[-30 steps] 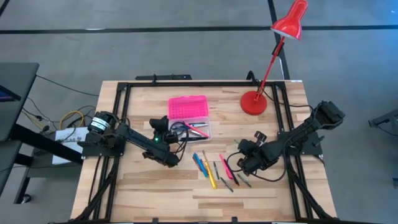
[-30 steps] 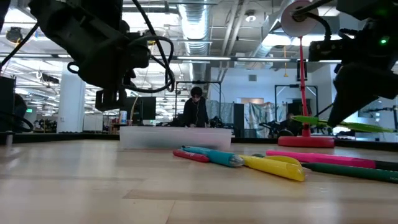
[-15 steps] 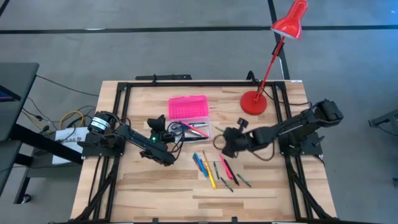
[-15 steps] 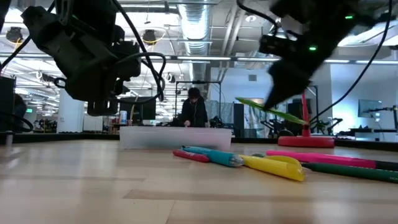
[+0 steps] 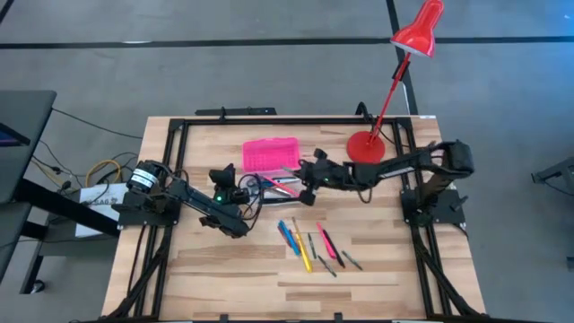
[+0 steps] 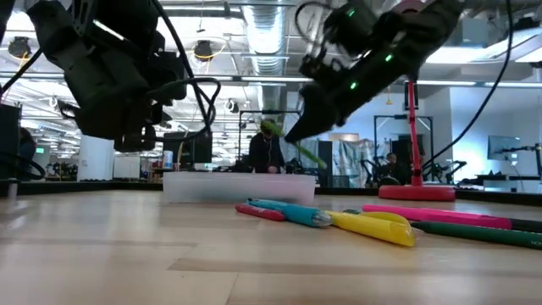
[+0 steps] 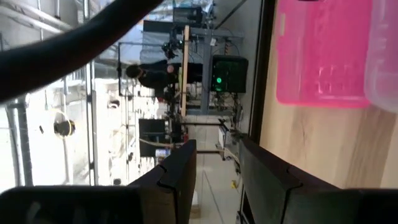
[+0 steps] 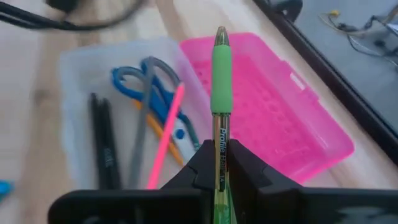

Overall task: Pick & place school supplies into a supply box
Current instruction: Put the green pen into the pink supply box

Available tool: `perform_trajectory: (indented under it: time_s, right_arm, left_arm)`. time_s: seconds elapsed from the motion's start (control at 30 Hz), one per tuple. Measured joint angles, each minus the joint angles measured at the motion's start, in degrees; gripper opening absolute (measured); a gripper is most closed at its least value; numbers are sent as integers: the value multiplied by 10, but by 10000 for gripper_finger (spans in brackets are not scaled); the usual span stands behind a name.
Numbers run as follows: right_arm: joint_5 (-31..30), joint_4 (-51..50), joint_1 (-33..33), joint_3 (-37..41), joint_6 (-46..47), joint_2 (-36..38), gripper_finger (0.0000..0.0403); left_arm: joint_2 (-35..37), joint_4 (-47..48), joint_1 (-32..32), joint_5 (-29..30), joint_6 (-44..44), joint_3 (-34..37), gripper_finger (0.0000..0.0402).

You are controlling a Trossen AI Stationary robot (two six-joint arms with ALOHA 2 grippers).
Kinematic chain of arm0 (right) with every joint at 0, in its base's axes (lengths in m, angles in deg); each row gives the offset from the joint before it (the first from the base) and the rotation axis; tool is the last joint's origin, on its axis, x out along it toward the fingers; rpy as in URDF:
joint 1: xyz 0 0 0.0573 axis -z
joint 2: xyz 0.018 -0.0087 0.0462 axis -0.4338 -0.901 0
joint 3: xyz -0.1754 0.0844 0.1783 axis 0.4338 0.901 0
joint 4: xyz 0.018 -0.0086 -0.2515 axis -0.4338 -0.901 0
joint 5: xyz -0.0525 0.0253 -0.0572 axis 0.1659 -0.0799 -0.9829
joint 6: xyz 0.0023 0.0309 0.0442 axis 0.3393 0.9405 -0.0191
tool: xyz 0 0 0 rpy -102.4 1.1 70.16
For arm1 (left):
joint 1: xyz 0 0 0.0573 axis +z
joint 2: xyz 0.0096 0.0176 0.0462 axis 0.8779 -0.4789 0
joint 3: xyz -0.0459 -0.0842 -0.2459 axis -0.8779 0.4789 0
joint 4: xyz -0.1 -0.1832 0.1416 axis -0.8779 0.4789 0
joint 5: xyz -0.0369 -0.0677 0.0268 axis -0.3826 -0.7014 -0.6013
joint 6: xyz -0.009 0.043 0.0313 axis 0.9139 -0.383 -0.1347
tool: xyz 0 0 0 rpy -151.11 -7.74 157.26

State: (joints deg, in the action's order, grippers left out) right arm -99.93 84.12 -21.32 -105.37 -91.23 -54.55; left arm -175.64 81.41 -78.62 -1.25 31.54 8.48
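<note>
We see loose coloured pens (image 5: pixel 308 247) on table nearest us from the clear plastic box (image 5: pixel 278 187), right gripper (image 5: pixel 306 178) pinching green pen (image 8: pixel 221 106) above it, left gripper (image 5: pixel 235 187) open beside it, pink lid (image 5: pixel 270 153) beyond.

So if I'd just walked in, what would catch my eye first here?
Probably the right gripper stretched across the table, clamping a green pen above the open supply box, whose bright pink lid lies flipped back. Next, the tall red lamp at the table's far right corner. Then the loose pens and markers on the wood nearer the front edge.
</note>
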Motion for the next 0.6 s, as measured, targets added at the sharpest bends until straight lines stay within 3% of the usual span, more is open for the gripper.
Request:
perform_trajectory:
  time_s: [0.13, 0.33, 0.6]
  right_arm:
    - [1, 3, 0, -33, -3, -47, 20]
    - [11, -2, -1, -86, -15, -91, 22]
    - [25, -19, -1, -106, 22, -89, 29]
  left_arm:
    - [0, 35, 0, -19, 55, 2, 116]
    - [0, 35, 0, -23, 57, 28, 116]
    - [0, 35, 0, -31, 68, 53, 116]
